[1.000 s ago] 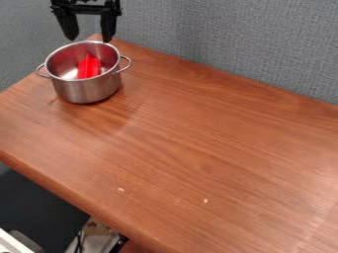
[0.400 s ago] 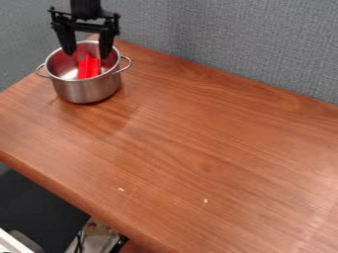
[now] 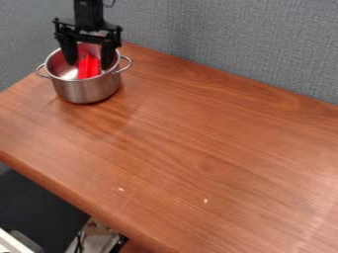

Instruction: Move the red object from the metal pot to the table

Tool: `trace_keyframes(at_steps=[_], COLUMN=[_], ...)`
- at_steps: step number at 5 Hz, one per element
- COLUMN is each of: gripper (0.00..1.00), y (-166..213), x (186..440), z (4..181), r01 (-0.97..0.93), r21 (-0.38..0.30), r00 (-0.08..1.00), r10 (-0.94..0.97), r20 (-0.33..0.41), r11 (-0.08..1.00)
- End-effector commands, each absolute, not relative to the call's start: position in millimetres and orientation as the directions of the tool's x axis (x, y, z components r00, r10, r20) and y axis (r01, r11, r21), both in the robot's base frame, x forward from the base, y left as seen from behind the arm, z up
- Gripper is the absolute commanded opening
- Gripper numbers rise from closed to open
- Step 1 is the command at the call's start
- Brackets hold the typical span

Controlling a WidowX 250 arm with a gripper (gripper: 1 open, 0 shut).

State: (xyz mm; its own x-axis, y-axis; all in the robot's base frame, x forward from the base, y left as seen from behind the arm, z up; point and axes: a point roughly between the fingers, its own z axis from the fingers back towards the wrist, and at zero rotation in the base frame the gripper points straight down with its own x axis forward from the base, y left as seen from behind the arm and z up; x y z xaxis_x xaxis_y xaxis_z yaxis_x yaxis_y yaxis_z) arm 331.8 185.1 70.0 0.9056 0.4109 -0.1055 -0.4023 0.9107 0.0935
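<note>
The metal pot [image 3: 85,82] stands near the table's far left corner. Inside it lies the red object [image 3: 87,66], a bright red bar leaning across the pot's interior. My gripper [image 3: 87,59] points straight down over the pot, open, with its two black fingers reaching into the pot's mouth on either side of the red object. I cannot tell if the fingers touch it. The table [image 3: 199,138] is a reddish-brown wooden top.
A grey textured wall runs behind the table. The table's front edge drops off to a dark floor with cables at lower left. Bare wood stretches to the right of the pot.
The gripper has come down from above the pot's rim into its mouth, still open. The pot and red object have not moved.
</note>
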Motion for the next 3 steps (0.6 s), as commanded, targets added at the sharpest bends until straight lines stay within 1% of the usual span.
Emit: trace_keyframes(at_steps=[1, 2, 3], gripper=[1.00, 0.00, 0.00], y=[187.2, 188.2, 186.4], x=[334.0, 334.3, 334.2], z=[76.8, 71.3, 78.7], r01=[-0.397, -0.398, -0.391], r21=[0.122, 0.129, 0.117], r00=[0.910, 0.908, 0.914], r10=[0.408, 0.410, 0.400], r20=[-0.076, -0.084, -0.071], r11=[0.910, 0.908, 0.913])
